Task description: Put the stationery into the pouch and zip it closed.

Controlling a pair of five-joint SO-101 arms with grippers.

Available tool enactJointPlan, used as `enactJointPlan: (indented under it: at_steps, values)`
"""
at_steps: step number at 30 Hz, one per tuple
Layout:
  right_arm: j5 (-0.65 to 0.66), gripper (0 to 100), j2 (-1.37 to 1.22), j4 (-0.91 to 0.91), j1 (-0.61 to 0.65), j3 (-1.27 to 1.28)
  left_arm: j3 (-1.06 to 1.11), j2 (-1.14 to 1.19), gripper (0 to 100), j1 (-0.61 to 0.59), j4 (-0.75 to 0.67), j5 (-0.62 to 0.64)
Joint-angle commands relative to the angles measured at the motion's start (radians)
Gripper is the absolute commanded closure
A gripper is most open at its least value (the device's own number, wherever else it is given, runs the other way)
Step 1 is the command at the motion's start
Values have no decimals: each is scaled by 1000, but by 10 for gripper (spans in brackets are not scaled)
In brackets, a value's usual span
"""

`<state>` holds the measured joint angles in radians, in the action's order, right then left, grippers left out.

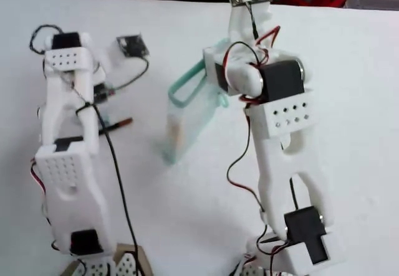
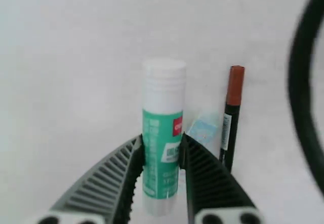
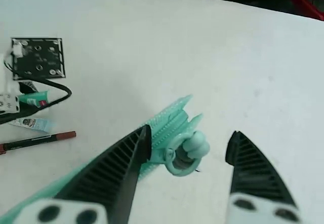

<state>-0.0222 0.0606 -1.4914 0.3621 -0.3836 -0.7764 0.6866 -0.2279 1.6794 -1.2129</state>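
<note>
Pouch (image 1: pixel 187 111): teal, see-through, lying on the white table (image 1: pixel 187 214) between the 2 arms, 1 end under the right arm's wrist. Its zip pull (image 3: pixel 186 154) sits between the fingers of the right gripper (image 3: pixel 191 131); jaws apart, not clamped on anything.

Glue stick (image 2: pixel 163 113): green body, white cap, well apart from the pouch. The left gripper (image 2: pixel 161 143) is clamped on its body, cap pointing away from the gripper. Cannot tell whether it is lifted.

Pen (image 2: pixel 232 118): red-brown cap, on the table just beside the glue stick, roughly parallel.
</note>
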Motion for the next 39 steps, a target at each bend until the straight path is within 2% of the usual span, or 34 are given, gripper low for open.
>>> enactJointPlan:
  at_steps: [1,9,16,19,22,25,32,39]
  values:
    - [0,759,-18,-2,-5,35,-209,-131,955,7,104,86]
    - [-3,759,-18,-8,1,35,-368,-363,954,41,104,539]
    - [-2,759,-10,-7,39,63,-508,-653,951,237,104,957]
    - [-2,759,-8,-5,39,74,-486,-760,950,291,104,1158]
    - [-2,759,-8,-8,38,74,-423,-837,950,315,104,1286]
    - [-3,759,-8,-8,39,74,-344,-894,950,381,104,1359]
    - [-2,759,-8,-8,31,74,-255,-1006,950,670,98,1410]
    - [-2,759,-8,-10,31,74,-203,-1181,954,664,107,1412]
